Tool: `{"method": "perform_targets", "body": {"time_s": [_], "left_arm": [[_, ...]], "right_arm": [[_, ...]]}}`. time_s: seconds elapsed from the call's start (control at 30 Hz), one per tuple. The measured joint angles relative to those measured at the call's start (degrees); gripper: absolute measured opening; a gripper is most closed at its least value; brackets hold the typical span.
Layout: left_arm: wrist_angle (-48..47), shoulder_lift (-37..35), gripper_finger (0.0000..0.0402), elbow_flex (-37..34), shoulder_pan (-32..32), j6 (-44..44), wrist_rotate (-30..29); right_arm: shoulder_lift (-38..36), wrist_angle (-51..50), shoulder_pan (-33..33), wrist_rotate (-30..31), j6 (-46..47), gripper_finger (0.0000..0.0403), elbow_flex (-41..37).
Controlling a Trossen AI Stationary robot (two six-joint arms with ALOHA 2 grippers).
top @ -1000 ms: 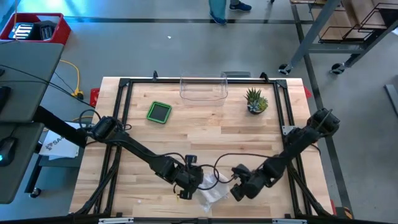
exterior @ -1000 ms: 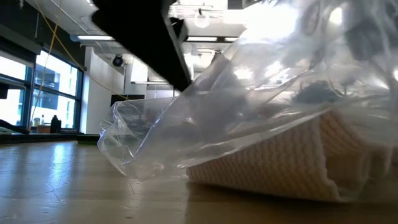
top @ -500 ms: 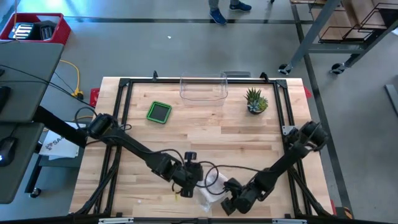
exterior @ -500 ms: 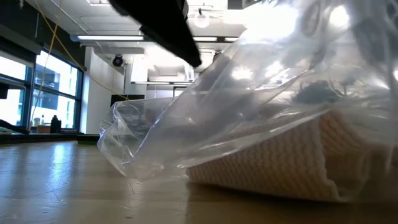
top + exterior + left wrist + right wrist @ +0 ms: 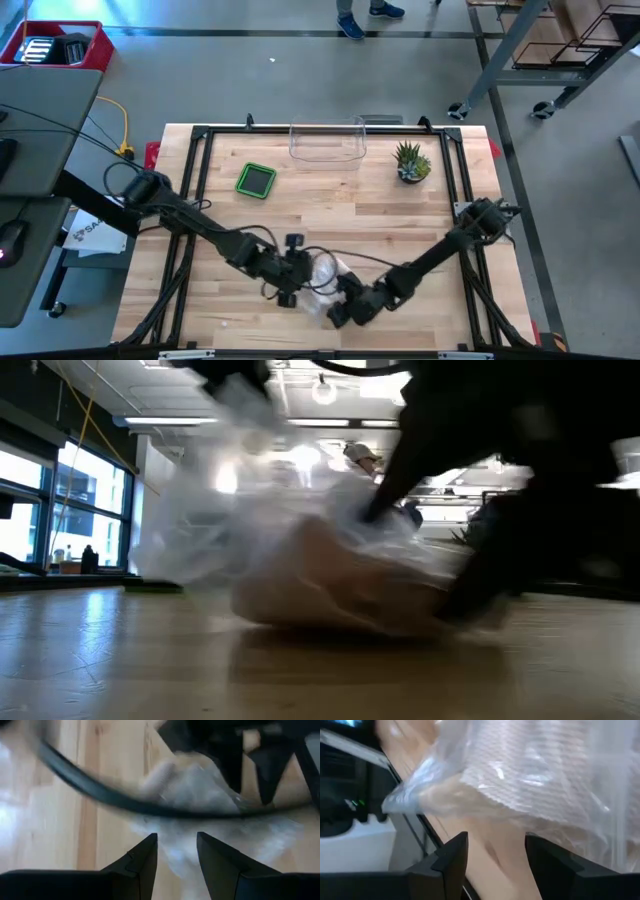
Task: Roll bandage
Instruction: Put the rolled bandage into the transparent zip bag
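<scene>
Evidently the bandage [image 5: 520, 765], soft knit, sits in a slippery plastic bag [image 5: 322, 295] at six o'clock; left gripper [image 5: 176, 851] and right gripper [image 5: 496, 851] both gape empty; pinch the bag's loose edge

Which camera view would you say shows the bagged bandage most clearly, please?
The right wrist view: the bandage fills it, its ribbed weave visible through the clear plastic bag. The low view shows a blurred bagged lump, the left wrist view a hazy patch behind a cable, and the high view only a pale spot between the arms.
</scene>
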Motion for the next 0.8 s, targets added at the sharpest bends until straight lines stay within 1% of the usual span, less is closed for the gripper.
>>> {"method": "perform_targets", "body": {"time_s": [0.17, 0.23, 0.33, 0.4, 0.43, 0.5, 0.53, 0.57, 0.63, 0.67, 0.7, 0.73, 0.8], "left_arm": [[-0.8, -8.3, 0.0133, -8.2, -1.9, -5.9, -1.1], [-1.3, -11.5, 0.0133, -11.0, -2.5, -8.6, -2.1], [-2.9, -15.7, 0.0133, -14.2, -3.2, -12.7, -5.0], [-3.9, -17.5, 0.0133, -15.6, -3.1, -15.8, -6.4], [-4.1, -18.1, 0.0133, -16.2, -2.9, -16.7, -6.5], [-4.6, -18.5, 0.0133, -17.1, -2.5, -17.5, -6.3], [-4.3, -18.4, 0.0133, -17.2, -2.5, -17.4, -6.3], [-4.4, -18.1, 0.0133, -17.2, -2.5, -17.4, -6.3], [-4.0, -17.1, 0.0133, -17.2, -2.5, -17.4, -6.4], [-3.8, -16.3, 0.0133, -17.2, -2.4, -17.3, -6.4], [-3.2, -15.4, 0.0133, -17.2, -2.2, -17.2, -6.3], [-2.6, -14.5, 0.0133, -17.3, -1.9, -16.7, -6.1], [-1.7, -12.6, 0.0133, -17.3, -1.4, -15.3, -5.0]], "right_arm": [[0.0, 6.6, -6.4, -0.6, -6.3, 0.0190, 0.0], [0.0, 12.0, -8.8, -4.5, -9.4, 0.0190, 0.0], [-0.2, 19.7, -10.8, -13.0, -13.5, 0.0190, 0.0], [-1.5, 19.4, -10.6, -16.4, -13.8, 0.0190, 0.0], [-2.8, 17.2, -10.4, -17.1, -14.0, 0.0190, 0.1], [-5.8, 8.4, -9.5, -16.3, -13.7, 0.0190, 0.1], [-7.8, 2.3, -8.8, -14.1, -13.0, 0.0190, 0.1], [-9.7, -4.5, -8.0, -10.5, -11.1, 0.0190, 0.1], [-13.4, -16.4, -5.7, -1.7, -5.2, 0.0190, 0.1], [-14.9, -20.7, -4.9, 0.5, -1.6, 0.0190, 0.1], [-16.0, -24.1, -4.3, 0.6, 2.4, 0.0190, -0.2], [-16.6, -26.2, -4.1, -0.8, 5.9, 0.0190, -0.8], [-16.7, -28.0, -4.4, -3.3, 10.9, 0.0190, -2.9]]}}
